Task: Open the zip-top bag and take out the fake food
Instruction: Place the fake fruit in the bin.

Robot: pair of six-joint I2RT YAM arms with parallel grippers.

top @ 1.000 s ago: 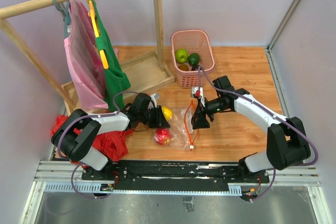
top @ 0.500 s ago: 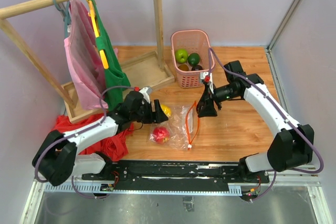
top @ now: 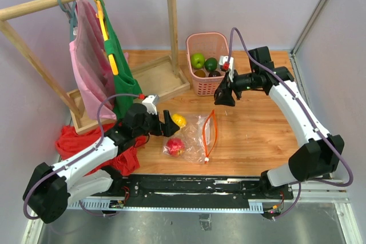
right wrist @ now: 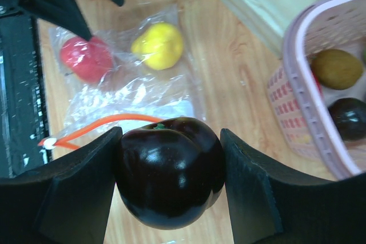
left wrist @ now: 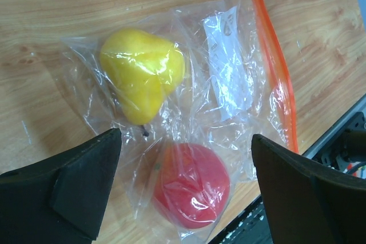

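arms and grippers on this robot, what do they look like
The left arm and right arm share white shells, black joints and a looping purple cable. A small white block with a red dot sits on each wrist. The left gripper and right gripper have matte black wedge-shaped fingers.

The zip-top bag [top: 194, 132] is found lying flat toward the desk's [top: 257, 135] near edge, with yellow and red fake food [top: 175, 147] inside. The left gripper [top: 170, 126] is positioned at its left side, and the right gripper [top: 222, 98] just beside the pink basket [top: 205, 87].
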